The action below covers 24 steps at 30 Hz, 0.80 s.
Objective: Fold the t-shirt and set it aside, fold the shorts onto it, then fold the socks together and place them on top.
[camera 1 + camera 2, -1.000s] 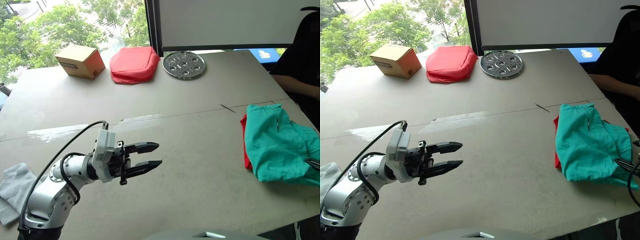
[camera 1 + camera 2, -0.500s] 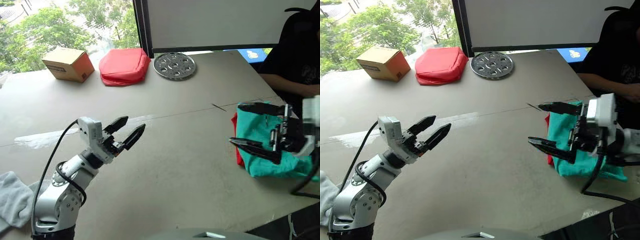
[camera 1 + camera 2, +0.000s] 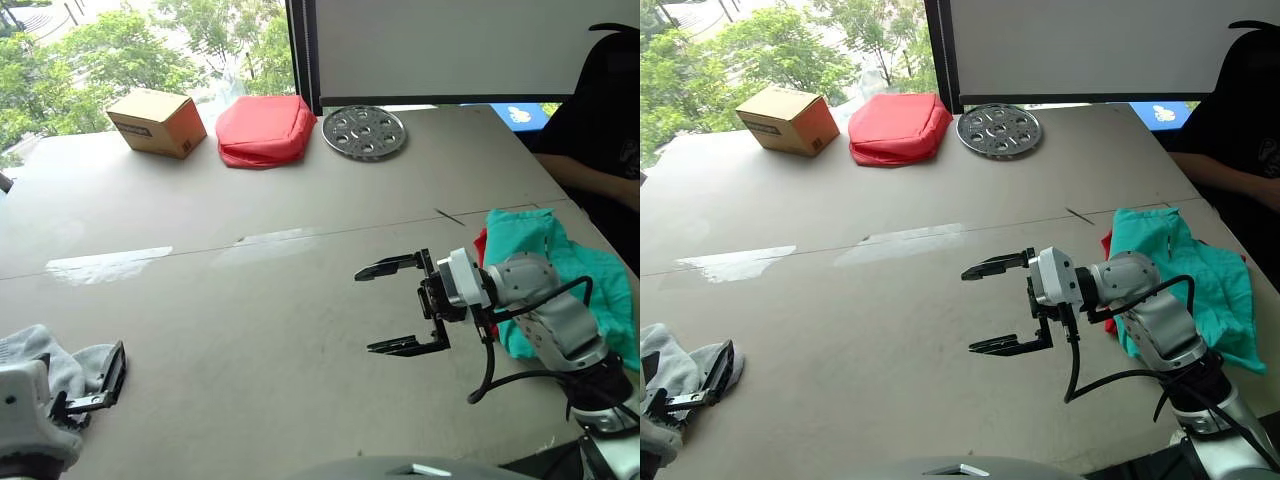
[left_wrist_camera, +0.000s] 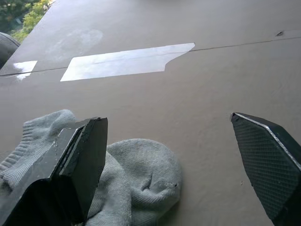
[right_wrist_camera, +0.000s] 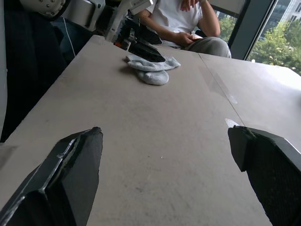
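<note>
The grey socks [image 3: 38, 355] lie bunched at the table's front left corner. My left gripper [image 3: 95, 385] stands open right at them; in the left wrist view one finger [image 4: 80, 165] sits over the socks [image 4: 136, 181] and the other is off over bare table. The teal shorts [image 3: 575, 265] lie folded at the right edge on top of the red t-shirt [image 3: 482, 245], of which just a sliver shows. My right gripper [image 3: 365, 311] hangs wide open over the middle of the table, left of the shorts, holding nothing.
Along the back edge stand a cardboard box [image 3: 160, 120], a salmon-red pouch [image 3: 268, 128] and a round metal plate with holes [image 3: 365, 131]. A person in black [image 3: 605, 110] sits at the right. Another seated person [image 5: 183, 21] shows beyond the socks.
My left arm has dropped from the table's middle back to the socks at the front left. My right gripper has moved off the shorts toward the table's centre. The camera has shifted too.
</note>
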{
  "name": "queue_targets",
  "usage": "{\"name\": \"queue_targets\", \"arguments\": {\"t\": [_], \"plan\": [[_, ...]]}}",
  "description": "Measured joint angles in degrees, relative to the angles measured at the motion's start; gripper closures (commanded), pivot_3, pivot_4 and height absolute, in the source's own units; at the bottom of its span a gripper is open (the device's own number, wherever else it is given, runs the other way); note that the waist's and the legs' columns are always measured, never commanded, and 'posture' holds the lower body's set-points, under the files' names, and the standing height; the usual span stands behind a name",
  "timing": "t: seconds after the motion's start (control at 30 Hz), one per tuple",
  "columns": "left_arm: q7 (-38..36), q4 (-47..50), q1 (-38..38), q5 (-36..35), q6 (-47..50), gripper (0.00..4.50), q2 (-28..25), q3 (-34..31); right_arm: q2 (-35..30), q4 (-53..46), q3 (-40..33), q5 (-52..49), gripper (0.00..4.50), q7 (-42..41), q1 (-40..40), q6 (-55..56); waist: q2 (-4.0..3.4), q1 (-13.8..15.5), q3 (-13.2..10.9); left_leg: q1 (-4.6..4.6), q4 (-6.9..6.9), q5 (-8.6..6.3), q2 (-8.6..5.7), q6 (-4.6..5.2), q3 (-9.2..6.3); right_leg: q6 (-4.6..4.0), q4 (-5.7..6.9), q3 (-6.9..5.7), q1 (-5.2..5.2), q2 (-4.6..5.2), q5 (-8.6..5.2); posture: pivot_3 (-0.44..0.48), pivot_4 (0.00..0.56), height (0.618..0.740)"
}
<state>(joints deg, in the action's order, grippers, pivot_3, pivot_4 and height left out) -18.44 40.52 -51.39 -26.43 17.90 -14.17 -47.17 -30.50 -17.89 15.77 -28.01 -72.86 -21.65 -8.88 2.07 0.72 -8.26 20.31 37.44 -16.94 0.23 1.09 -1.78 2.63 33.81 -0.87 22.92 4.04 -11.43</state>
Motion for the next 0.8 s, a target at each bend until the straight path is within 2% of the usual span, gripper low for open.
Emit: {"name": "queue_targets", "arguments": {"t": [0.2,0.57,0.6,0.67,0.8], "plan": [[-2.1,-8.9,0.0,4.3,-1.3,0.04,-2.3,0.7,1.4,0.8,0.0,0.0,0.00,0.3,-0.3,-0.1,0.05,0.1,0.0,0.32,-0.07,0.13,0.00,0.27,-0.11,-0.14,-0.04,-0.20,0.27,-0.20,0.05,0.000,0.150,0.740],[-4.9,-15.6,6.2,5.5,1.2,0.04,-7.5,4.1,1.2,-1.3,-0.3,-0.3,0.00,3.1,0.1,-2.3,-0.09,0.0,0.1,0.30,-0.02,0.13,0.00,0.26,-0.04,-0.12,0.03,-0.26,0.28,-0.02,0.06,0.000,0.150,0.740],[-5.5,-18.1,9.2,6.1,1.9,0.27,-9.6,5.3,0.7,-1.7,-0.7,-0.3,0.00,3.5,0.5,-2.6,-0.50,0.5,0.3,0.29,-0.03,0.14,-0.09,0.27,-0.07,-0.24,0.03,-0.30,0.26,0.01,0.13,0.000,0.150,0.740],[-5.6,-20.1,11.6,6.2,2.9,0.83,-11.4,6.3,0.7,-2.0,-0.7,-0.4,0.00,3.8,0.5,-3.0,-0.86,0.8,0.5,0.28,-0.03,0.15,-0.09,0.26,-0.09,-0.09,0.08,-0.39,0.24,0.03,0.04,0.000,0.150,0.740],[-5.7,-23.3,15.5,6.1,5.0,2.76,-12.8,7.5,-0.5,-3.3,-1.2,-0.8,0.00,4.4,0.6,-3.7,-1.39,0.6,0.9,0.16,-0.03,0.15,-0.07,0.26,-0.07,-0.02,0.15,-0.34,0.19,0.01,0.00,0.000,0.150,0.740]]}}
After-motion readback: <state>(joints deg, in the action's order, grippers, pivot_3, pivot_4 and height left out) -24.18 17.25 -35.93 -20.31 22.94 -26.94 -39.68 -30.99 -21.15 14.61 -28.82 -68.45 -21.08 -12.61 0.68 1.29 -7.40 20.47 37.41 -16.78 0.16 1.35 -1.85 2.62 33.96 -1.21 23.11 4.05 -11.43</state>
